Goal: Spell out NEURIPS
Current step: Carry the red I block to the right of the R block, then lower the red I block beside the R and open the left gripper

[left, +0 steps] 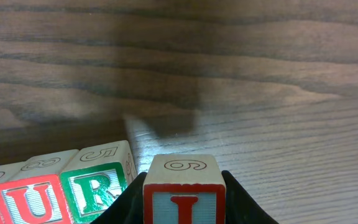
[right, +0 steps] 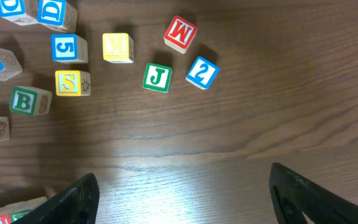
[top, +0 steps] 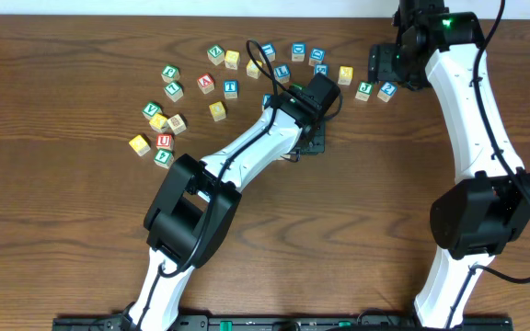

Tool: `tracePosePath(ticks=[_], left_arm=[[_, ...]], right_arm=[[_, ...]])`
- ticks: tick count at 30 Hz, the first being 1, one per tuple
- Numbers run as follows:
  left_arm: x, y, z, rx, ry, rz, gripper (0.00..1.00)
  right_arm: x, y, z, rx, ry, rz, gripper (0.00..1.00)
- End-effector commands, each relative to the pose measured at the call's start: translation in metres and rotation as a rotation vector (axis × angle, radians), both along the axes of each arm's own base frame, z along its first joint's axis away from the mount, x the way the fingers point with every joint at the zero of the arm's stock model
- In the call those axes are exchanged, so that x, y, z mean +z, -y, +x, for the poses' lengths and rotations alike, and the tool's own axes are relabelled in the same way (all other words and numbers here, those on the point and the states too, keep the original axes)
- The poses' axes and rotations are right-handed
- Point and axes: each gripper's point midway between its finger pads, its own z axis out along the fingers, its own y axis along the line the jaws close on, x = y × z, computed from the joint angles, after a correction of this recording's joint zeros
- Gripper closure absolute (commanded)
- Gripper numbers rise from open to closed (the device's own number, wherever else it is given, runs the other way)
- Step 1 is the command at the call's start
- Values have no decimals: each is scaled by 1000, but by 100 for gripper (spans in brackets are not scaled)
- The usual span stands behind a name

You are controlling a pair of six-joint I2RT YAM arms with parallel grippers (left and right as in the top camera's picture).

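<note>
Letters must stand in a row to make the word. So my left gripper [left: 180, 208] pinches the I block [left: 180, 190] by its two sides. It holds it just beside the R block [left: 98, 183], on the side away from the U block [left: 33, 202]. The U block touches the R block.

One of my dark fingers [left: 129, 202] sits in the thin gap next to the R block, so the I block does not touch it. I cannot tell if the I block is down on the table [left: 278, 93] yet. Past the I block the wood is bare, so there is room for two more letters. I think I must let go softly, or that finger may bump the R block.

My right gripper [right: 179, 193] is spread wide and holds nothing. It hangs well away from the R block, over loose blocks. The yellow S block [right: 72, 83] lies among them with neighbours close by, so grabbing it looks tight.
</note>
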Motion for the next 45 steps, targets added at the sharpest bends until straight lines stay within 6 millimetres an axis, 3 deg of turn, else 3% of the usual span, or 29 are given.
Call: tracePosePath(ticks=[1, 33, 34, 38, 45], left_arm=[[-10, -2, -1, 21, -10, 17, 72], [-41, -3, -9, 77, -69, 47, 70], [-41, -2, -9, 77, -68, 45, 61], [-41, -2, -9, 77, -68, 45, 51], [-34, 0, -7, 71, -59, 29, 51]], right_arm=[[6, 6, 1, -5, 13, -15, 18], [6, 5, 2, -2, 16, -9, 17], [6, 5, 2, -2, 16, -9, 17], [6, 5, 2, -2, 16, -9, 17], [6, 5, 2, -2, 16, -9, 17]])
